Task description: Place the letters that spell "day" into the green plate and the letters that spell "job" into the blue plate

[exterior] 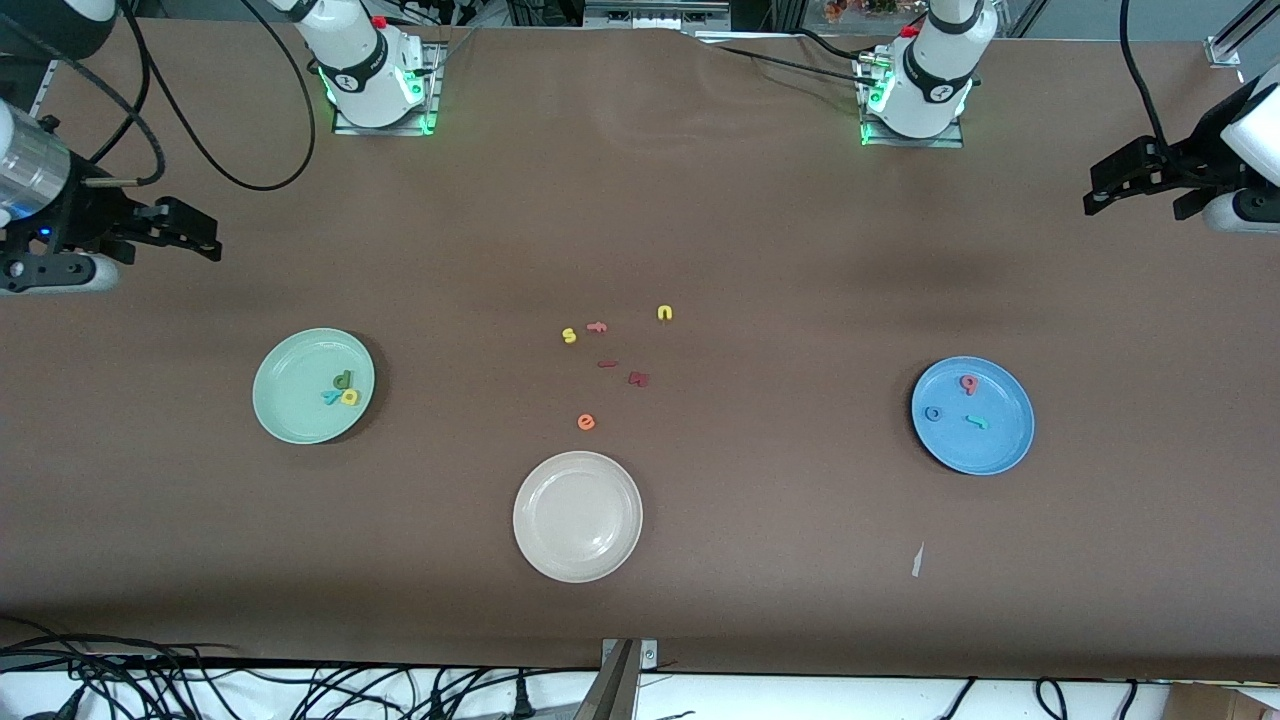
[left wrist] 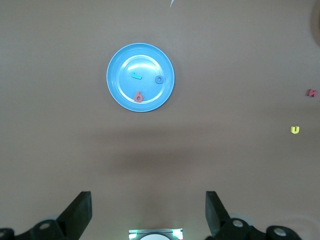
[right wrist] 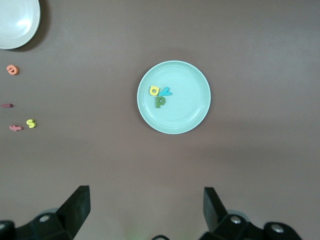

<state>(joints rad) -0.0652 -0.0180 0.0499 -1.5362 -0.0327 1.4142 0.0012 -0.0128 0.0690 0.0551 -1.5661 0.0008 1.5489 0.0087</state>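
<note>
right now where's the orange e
In the front view, the orange e lies on the bare table mid-table, just farther from the camera than the white plate, nearest the loose red letter.

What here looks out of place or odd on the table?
Only a small pale scrap lying on the brown table, nearer the camera than the blue plate, looks stray. The d, a and y lie bunched together in the green plate.

table (exterior: 760, 230) | brown cloth | three plates, loose letters (exterior: 610, 365)

Foam letters readable: "d" (exterior: 343, 379), "a" (exterior: 349, 397) on green plate (exterior: 285, 410); "s" (exterior: 569, 336), "n" (exterior: 665, 313), "e" (exterior: 586, 422) mid-table.
</note>
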